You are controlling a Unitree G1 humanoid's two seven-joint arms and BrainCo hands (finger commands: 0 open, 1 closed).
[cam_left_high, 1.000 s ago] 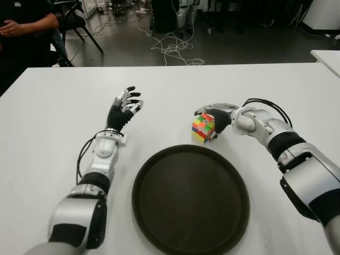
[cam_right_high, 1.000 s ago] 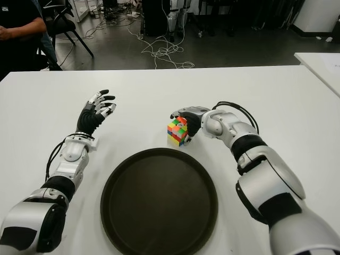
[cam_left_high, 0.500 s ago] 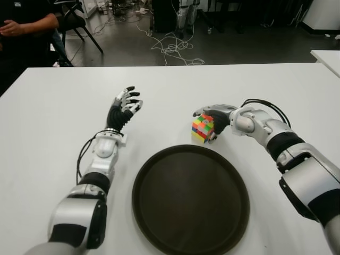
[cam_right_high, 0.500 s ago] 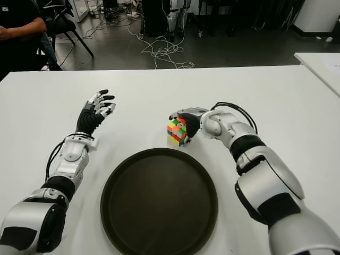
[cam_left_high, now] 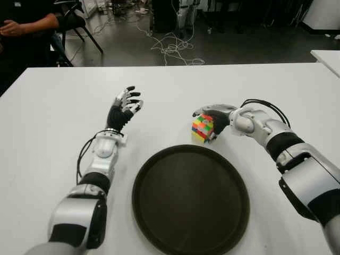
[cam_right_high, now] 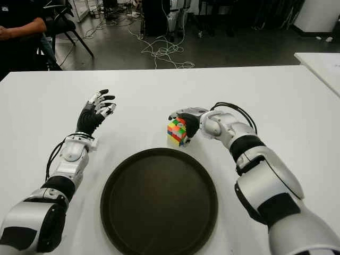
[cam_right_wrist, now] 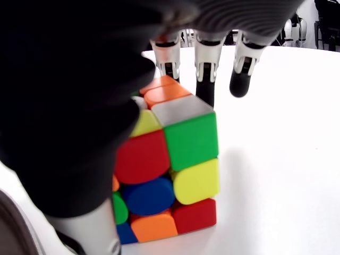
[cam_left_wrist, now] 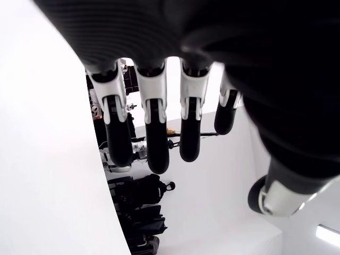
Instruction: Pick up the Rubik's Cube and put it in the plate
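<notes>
The multicoloured plastic Rubik's Cube [cam_left_high: 202, 128] stands on the white desk [cam_left_high: 48, 133] just beyond the rim of the round dark brown plate [cam_left_high: 190, 200], with the right hand [cam_left_high: 217, 118] cupped over it, fingers still open above it and thumb beside it. The left hand [cam_left_high: 123, 109] shows well to the cube's left, raised, its fingers spread and holding nothing.

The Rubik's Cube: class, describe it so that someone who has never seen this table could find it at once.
On the white table, find the big round dark plate near the front edge. Just past its far rim, toward the robot's right, the right hand is cupped over the Rubik's Cube. It is the only many-coloured thing there, a small block of bright squares, and it stands outside the plate.
</notes>
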